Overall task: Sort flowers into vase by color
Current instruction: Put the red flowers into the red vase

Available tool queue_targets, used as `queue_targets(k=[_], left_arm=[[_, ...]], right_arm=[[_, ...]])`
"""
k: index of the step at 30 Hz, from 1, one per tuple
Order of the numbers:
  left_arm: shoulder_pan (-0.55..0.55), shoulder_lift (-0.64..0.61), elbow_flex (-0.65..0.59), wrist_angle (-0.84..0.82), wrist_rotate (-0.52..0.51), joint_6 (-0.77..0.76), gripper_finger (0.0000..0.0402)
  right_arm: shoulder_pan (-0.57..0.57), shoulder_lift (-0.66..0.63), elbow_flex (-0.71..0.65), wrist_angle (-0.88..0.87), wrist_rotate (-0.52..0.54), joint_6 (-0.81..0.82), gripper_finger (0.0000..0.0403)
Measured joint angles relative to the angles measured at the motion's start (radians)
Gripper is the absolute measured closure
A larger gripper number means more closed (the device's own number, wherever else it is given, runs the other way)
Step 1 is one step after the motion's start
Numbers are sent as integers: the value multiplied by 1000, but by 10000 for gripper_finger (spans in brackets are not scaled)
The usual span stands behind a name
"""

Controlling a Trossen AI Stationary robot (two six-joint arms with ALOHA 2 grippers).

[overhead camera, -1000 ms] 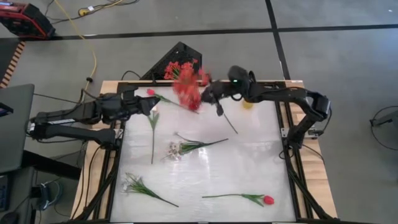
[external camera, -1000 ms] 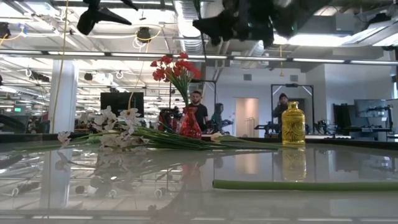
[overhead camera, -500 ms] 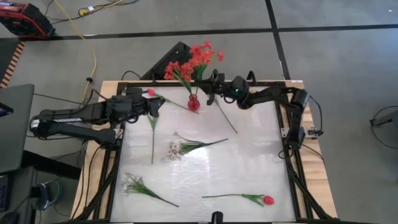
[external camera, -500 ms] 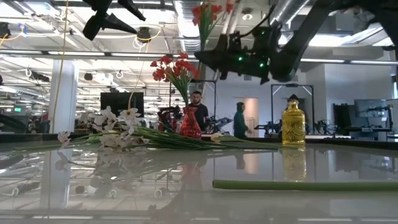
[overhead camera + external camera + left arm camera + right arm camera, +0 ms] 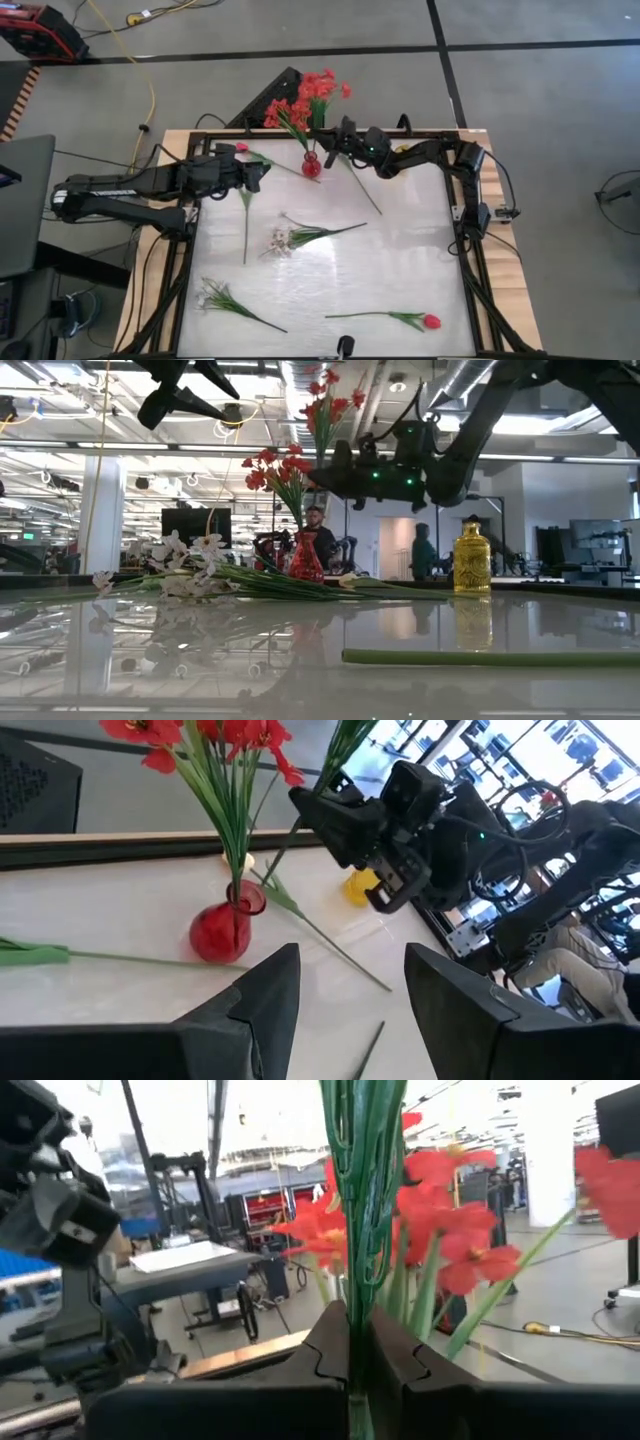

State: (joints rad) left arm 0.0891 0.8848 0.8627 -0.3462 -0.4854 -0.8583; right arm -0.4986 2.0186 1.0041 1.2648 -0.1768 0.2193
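A small red vase (image 5: pixel 311 163) stands near the table's far edge with red blossoms (image 5: pixel 285 112) in it. My right gripper (image 5: pixel 331 141) hovers just right of it, shut on a red blossom cluster (image 5: pixel 322 85) held upright; it also shows in the low view (image 5: pixel 336 473). My left gripper (image 5: pixel 256 176) is open, left of the vase, touching nothing (image 5: pixel 345 1005). A yellow vase (image 5: pixel 472 560) stands to the right. Red tulips (image 5: pixel 431 321), white sprays (image 5: pixel 283 240) and a cream tulip stem (image 5: pixel 245 215) lie flat on the table. My right gripper pinches the cluster's bundle of green stems (image 5: pixel 355 1295) between its two fingers. The fingers come level from the table's right and lie across the stems. The cluster is lifted clear and stands upright, with its blossoms (image 5: pixel 330 400) above the fingers and its lower stem (image 5: pixel 285 840) reaching down toward the vase mouth.
A red tulip (image 5: pixel 241 148) lies by my left gripper, its stem running toward the red vase. A loose stem (image 5: pixel 363 190) lies under the right arm. Another white spray (image 5: pixel 215 295) lies near the left front. People stand in the room beyond the table.
My right gripper has moved toward the table's far edge and down, to the red vase, and turned so that the red cluster, earlier low and blurred over the vase, now stands upright. My left gripper has crept right, toward the vase.
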Motion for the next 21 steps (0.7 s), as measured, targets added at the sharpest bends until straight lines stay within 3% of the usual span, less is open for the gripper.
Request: queue_targets(k=[12,21], left_arm=[[0,0,0,-8,2,9,232],[0,0,0,-25,3,9,232]], right_arm=[[27,-1,39,-108,26,-41,367],[26,-1,39,-113,30,-29,292]])
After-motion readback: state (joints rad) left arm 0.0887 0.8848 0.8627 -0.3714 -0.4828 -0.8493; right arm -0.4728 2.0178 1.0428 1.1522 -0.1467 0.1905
